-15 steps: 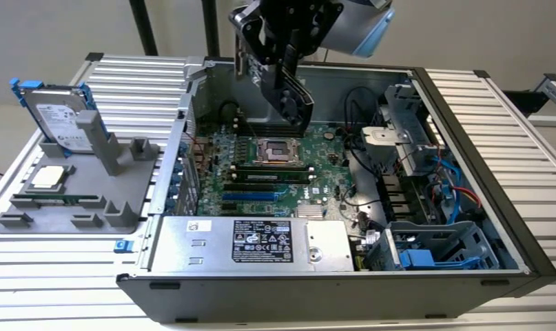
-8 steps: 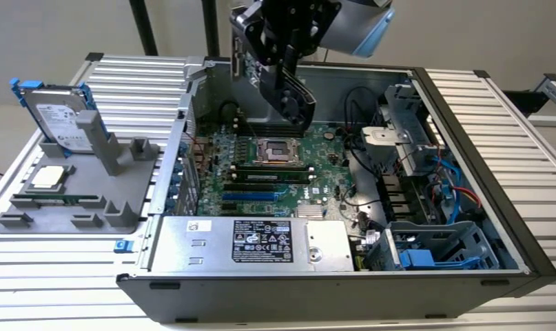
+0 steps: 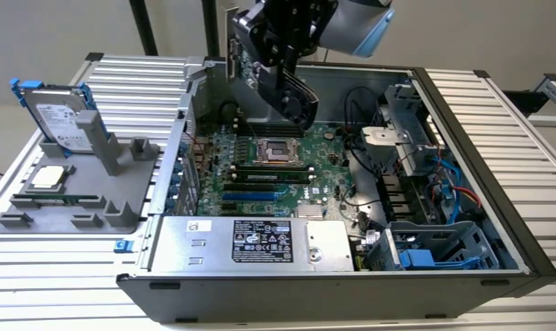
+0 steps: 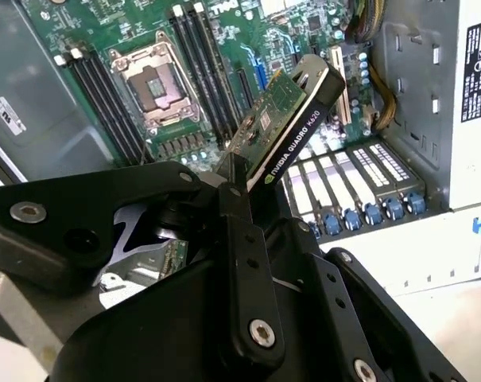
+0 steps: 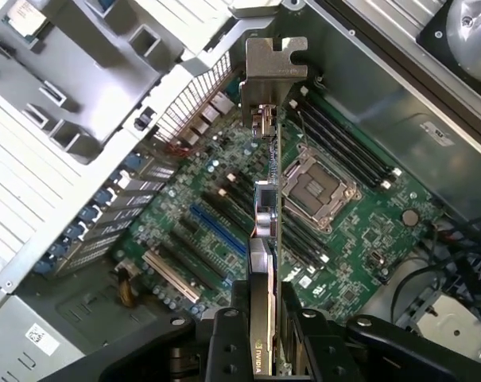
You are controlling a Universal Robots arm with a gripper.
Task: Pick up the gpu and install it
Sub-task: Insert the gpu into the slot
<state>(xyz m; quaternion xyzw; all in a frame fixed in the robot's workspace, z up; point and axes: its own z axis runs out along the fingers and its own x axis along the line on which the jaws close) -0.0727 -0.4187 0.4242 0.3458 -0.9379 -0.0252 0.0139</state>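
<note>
My gripper (image 3: 280, 52) is shut on the gpu (image 3: 282, 86), a card with a black cooler shroud, a green board face and a silver bracket (image 3: 231, 61) at one end. The card hangs tilted in the air over the back of the open computer case (image 3: 461, 145), above the green motherboard (image 3: 269, 169) and apart from it. In the second wrist view the gpu (image 4: 292, 119) juts out from between the black fingers (image 4: 242, 231). The first wrist view looks along the card's edge (image 5: 265, 215) to its bracket (image 5: 273, 68), with the expansion slots (image 5: 216, 231) below.
On the exterior view's left, a grey fixture (image 3: 121, 155) holds a silver hard drive with blue rails (image 3: 62, 117) and a processor (image 3: 46, 177). Inside the case are a silver power supply (image 3: 250, 241), black cables (image 3: 360, 117) and a drive cage (image 3: 434, 245).
</note>
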